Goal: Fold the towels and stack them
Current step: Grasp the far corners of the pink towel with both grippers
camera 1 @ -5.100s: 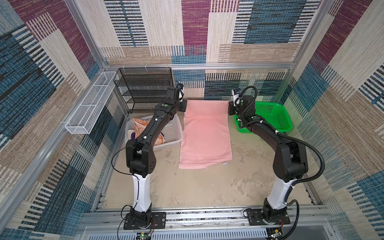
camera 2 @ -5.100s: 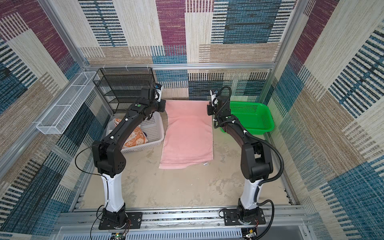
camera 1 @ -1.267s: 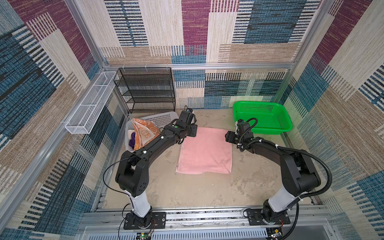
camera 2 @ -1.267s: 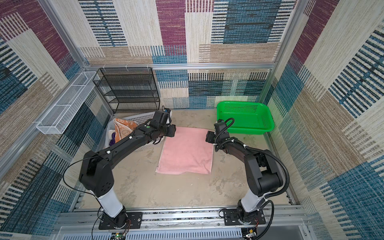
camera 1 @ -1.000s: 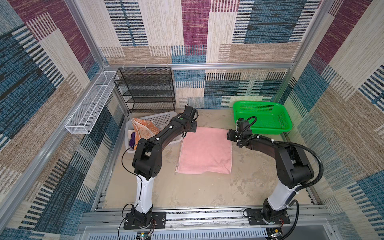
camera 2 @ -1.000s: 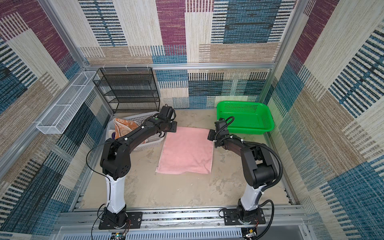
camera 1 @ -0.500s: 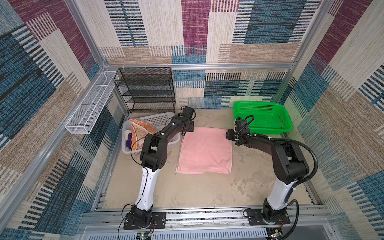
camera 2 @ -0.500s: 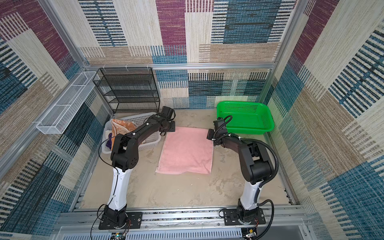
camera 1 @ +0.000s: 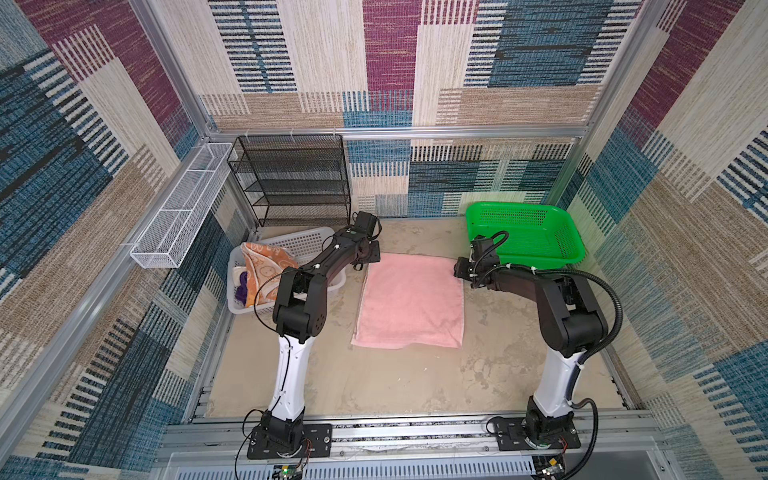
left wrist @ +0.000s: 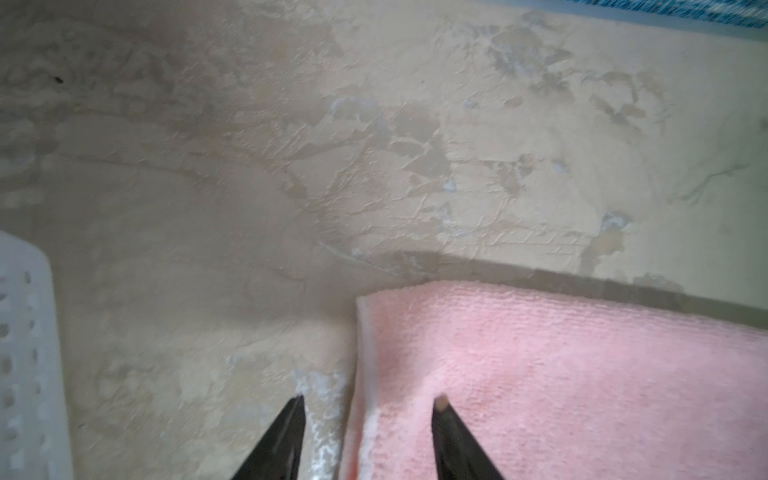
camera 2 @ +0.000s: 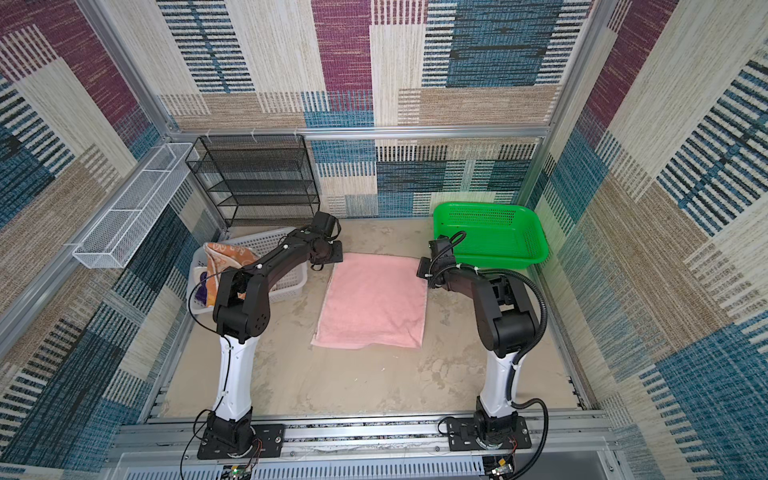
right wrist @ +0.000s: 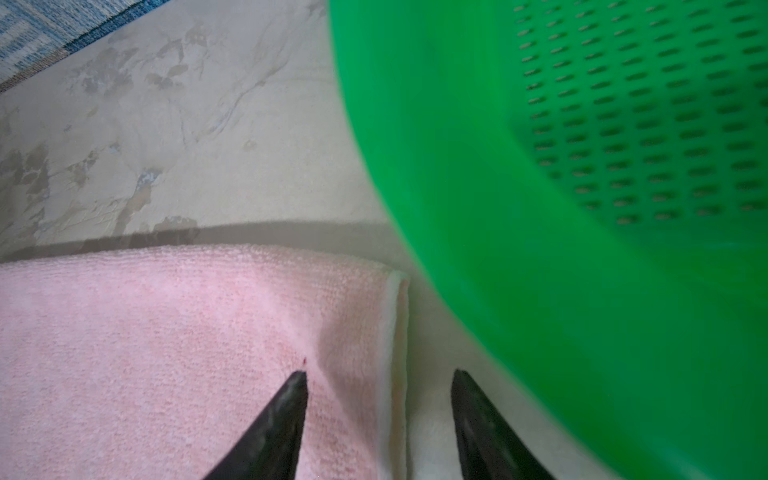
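The left gripper [left wrist: 368, 401] and the right gripper [right wrist: 378, 376] both have their fingers apart, holding nothing. Each sits at a top corner of the pink towel [camera 1: 411, 303]. The towel lies flat in the middle of the frame. It was long and is now folded in half. An orange towel [camera 1: 266, 266] waits in the white basket [camera 1: 309, 237], middle left.

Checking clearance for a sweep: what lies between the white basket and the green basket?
The folded pink towel, with the left hand and right hand at its far corners; both top views show it.
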